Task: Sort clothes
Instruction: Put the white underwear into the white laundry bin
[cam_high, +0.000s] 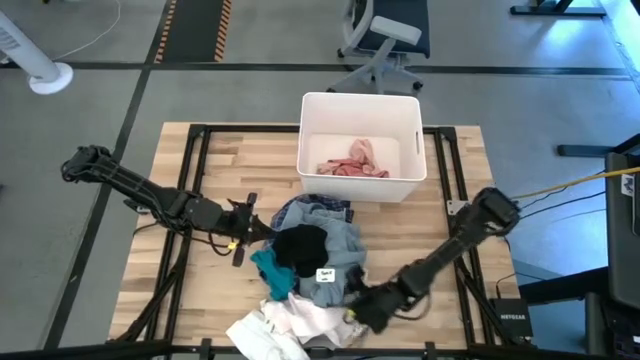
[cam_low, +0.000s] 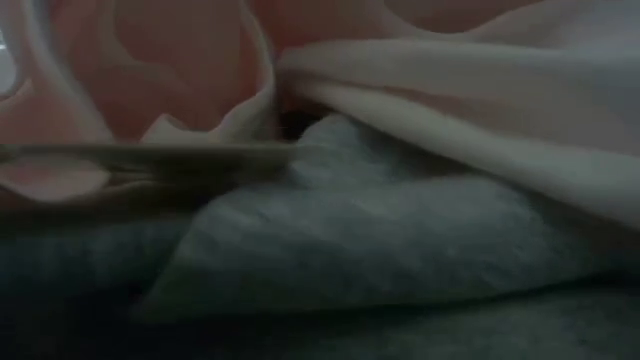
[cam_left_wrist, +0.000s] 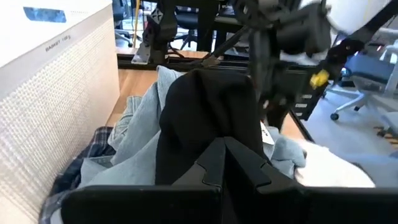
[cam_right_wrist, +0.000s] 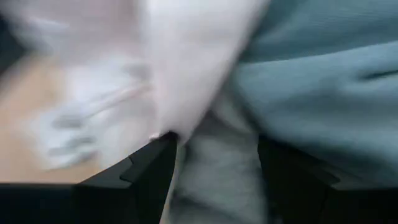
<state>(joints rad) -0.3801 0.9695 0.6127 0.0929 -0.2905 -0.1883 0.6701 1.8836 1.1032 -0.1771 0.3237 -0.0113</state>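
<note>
The clothes lie heaped in the middle of the table, just near of the white bin, the pile's long axis running from the bin toward the near edge. A black garment sits on top, teal at its left, white fabric spilling nearest, cut off at the edge. A pink garment rests inside the bin. The right gripper presses into the pile's near right side, fingers wide with light blue-grey cloth between them. The left gripper sits fully closed at the pile's left, touching the black garment. The low view shows only blurred fabric.
</note>
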